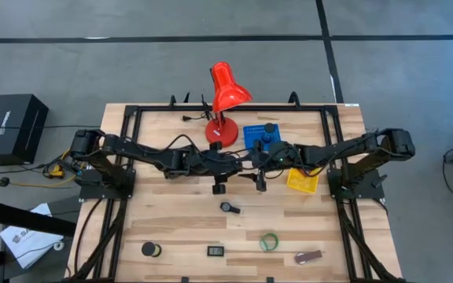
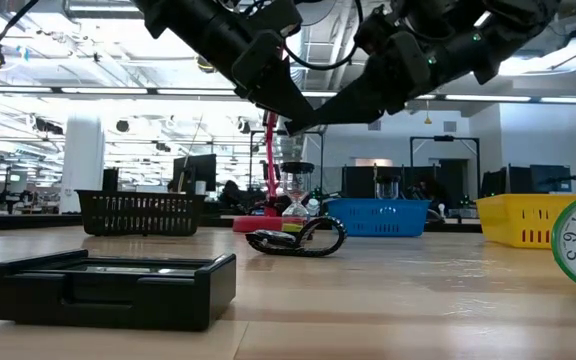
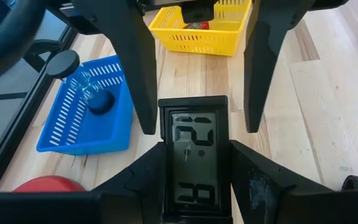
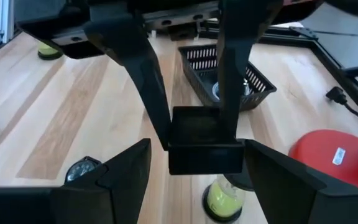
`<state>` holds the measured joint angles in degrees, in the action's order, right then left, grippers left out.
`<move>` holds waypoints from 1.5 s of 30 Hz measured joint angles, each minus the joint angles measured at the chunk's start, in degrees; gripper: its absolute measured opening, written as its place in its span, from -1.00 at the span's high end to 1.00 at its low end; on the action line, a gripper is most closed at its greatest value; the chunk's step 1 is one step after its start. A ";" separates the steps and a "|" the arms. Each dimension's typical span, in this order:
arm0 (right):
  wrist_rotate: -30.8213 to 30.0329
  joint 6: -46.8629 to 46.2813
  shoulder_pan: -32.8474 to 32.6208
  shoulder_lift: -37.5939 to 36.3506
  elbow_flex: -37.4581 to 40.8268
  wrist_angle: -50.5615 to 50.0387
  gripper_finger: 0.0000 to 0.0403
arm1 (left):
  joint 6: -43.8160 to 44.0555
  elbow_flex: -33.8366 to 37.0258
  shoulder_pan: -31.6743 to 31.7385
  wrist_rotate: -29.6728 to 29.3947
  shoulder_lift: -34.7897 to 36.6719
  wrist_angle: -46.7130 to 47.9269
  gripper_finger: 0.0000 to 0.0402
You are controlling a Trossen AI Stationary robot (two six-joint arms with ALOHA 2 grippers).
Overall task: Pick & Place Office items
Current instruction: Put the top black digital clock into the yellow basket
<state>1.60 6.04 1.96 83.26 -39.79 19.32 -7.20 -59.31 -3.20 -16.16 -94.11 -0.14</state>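
Note:
My left gripper [image 3: 197,158] is shut on a small black digital clock [image 3: 194,134] with a grey display, held above the middle of the table [image 1: 246,161]. My right gripper [image 4: 196,152] is open and faces it from the right. Its fingers [image 3: 143,93] stand on either side of the clock's far end with a gap on each side. On the table lie a round clock with a green rim, a black roll [image 1: 149,249], a small black oblong [image 1: 215,251], a maroon oblong [image 1: 309,257] and a black round piece [image 1: 229,207]. My left gripper pinches the clock between its two fingers [image 3: 138,180], which lie on its long side edges [image 3: 168,171] at the end nearest the wrist. The fingers come from the table's left and run along the clock. The clock is lifted clear, display facing up, its free end pointing right.
A red desk lamp [image 1: 225,94] stands at the far edge, with a blue tray [image 1: 252,132] beside it and a yellow tray [image 1: 303,182] under the right arm. A black basket [image 4: 229,78] sits beneath the left arm. The near half of the table holds the loose items.

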 joint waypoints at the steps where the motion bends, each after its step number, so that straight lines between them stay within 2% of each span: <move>1: -0.01 0.00 0.00 0.00 0.00 -0.07 -0.24 | 0.00 0.00 0.00 0.00 0.00 -0.01 0.25; 7: -0.03 0.00 -0.02 0.00 0.00 -0.41 -0.15 | 0.00 0.02 0.00 -0.04 0.00 -0.33 0.25; 18: -0.14 0.00 -0.01 0.00 0.00 -0.03 0.24 | 0.04 0.04 0.00 -0.04 -0.02 -0.35 0.25; 21: -0.08 0.00 0.00 0.00 0.00 -0.03 0.23 | 0.02 0.04 0.00 -0.04 -0.02 -0.37 0.23; 27: 0.07 -0.02 -0.02 0.00 -0.02 0.06 -0.01 | 0.00 0.04 0.00 -0.13 -0.07 -0.98 0.25; 31: 0.07 -0.02 0.00 0.00 -0.07 0.07 -0.06 | 0.00 0.04 0.00 -0.13 -0.07 -0.98 0.25; 36: 0.08 -0.02 -0.01 0.00 -0.07 0.20 -0.01 | 0.00 0.04 0.00 -0.11 -0.07 -1.05 0.24; 45: 0.07 0.02 -0.01 0.00 -0.09 0.70 0.25 | 0.02 0.04 0.00 -0.04 -0.07 -1.11 0.24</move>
<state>1.67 6.07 1.95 83.26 -39.88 20.02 -7.18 -59.27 -3.20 -16.21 -94.17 -1.26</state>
